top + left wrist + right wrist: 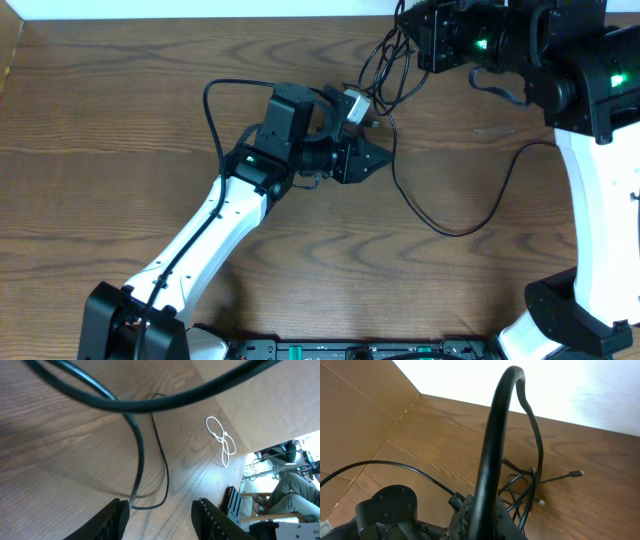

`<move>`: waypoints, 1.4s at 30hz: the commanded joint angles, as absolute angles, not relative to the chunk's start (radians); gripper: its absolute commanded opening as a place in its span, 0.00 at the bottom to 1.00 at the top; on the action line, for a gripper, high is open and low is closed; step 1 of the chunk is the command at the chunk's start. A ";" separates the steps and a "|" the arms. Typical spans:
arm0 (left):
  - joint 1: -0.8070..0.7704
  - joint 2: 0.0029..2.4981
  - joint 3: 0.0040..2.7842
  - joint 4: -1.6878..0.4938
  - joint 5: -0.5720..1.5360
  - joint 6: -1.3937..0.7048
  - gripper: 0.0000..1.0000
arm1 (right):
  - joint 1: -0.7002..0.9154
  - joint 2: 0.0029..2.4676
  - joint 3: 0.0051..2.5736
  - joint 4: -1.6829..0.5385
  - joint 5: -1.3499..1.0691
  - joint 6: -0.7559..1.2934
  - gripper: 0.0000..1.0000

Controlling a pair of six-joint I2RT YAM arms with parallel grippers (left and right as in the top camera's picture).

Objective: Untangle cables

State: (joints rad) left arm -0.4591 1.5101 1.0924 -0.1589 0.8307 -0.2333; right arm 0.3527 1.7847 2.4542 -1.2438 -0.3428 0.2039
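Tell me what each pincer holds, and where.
Right pincer appears shut on a black cable, mid-loop above the tangle; left pincer open, holding nothing.

A: Top end of black cables (385, 75)?
B: Runs under right arm (500, 45) in overhd. Right gripper visible there.
A: Wrist cams?
B: Left: blurred cord (150, 402) over the cables, cut by both edges. Right: fat cord (492, 460) covers cables' left part; plug (577, 473) right of them too small to ID.

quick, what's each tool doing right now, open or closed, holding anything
Left tool: open, nothing clamped; thin black cable lies beside it.
Right tool: closed; it pinches a black cable.
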 commanded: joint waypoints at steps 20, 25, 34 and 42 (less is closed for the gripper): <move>-0.524 1.590 1.099 0.010 0.646 -0.376 0.46 | 0.350 1.771 2.467 -1.230 -0.385 0.239 0.01; -0.546 1.629 1.099 0.046 0.646 -0.413 0.46 | 0.344 1.771 2.467 -1.230 -0.385 0.239 0.01; -0.569 1.633 1.099 0.136 0.645 -0.458 0.46 | 0.338 1.771 2.467 -1.230 -0.396 0.239 0.01; -0.593 1.644 1.099 0.133 0.632 -0.458 0.42 | 0.337 1.771 2.467 -1.230 -0.397 0.243 0.01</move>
State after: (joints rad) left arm -0.5827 1.6333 1.0924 0.1314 0.6464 -0.4511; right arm 0.3439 1.7847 2.4542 -1.2369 -0.3782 0.2306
